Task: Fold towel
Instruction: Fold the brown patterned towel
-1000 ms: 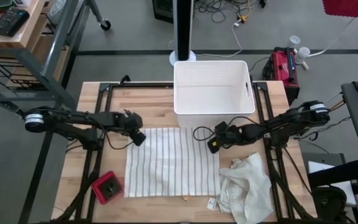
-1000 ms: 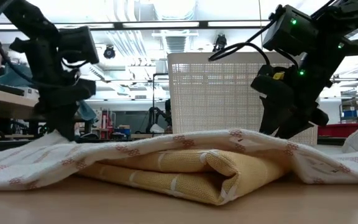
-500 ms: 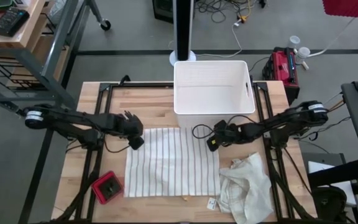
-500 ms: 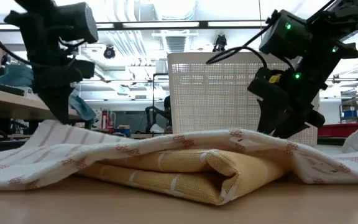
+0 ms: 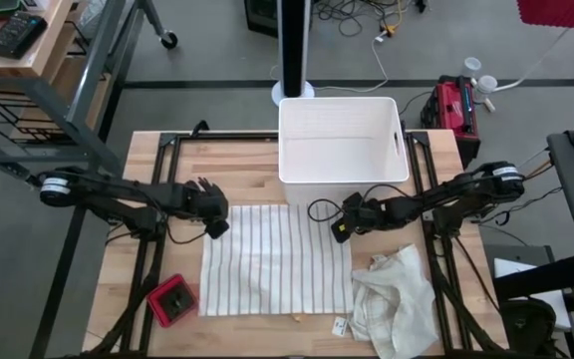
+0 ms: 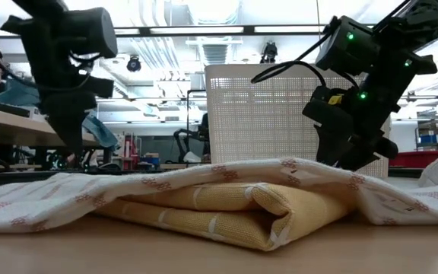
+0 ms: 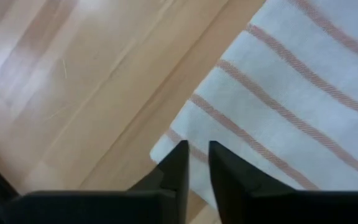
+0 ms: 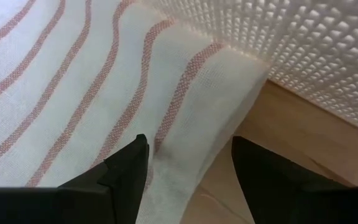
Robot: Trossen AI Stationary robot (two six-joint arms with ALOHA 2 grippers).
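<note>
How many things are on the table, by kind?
Towels: 3, striped towel, crumpled towel and folded yellow towel
Bins: 1, white bin
Red boxes: 1, red box
Total: 5

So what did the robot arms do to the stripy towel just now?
The left gripper let go of the towel's far left corner, which dropped back flat, and rose above it, its fingers a narrow slit apart. The right gripper edged slightly toward the white basket, open over the far right corner. Towel, basket and crumpled cloth stayed put.

Left gripper [image 7: 195, 163] released the towel [image 5: 277, 259] corner, lifting.
</note>
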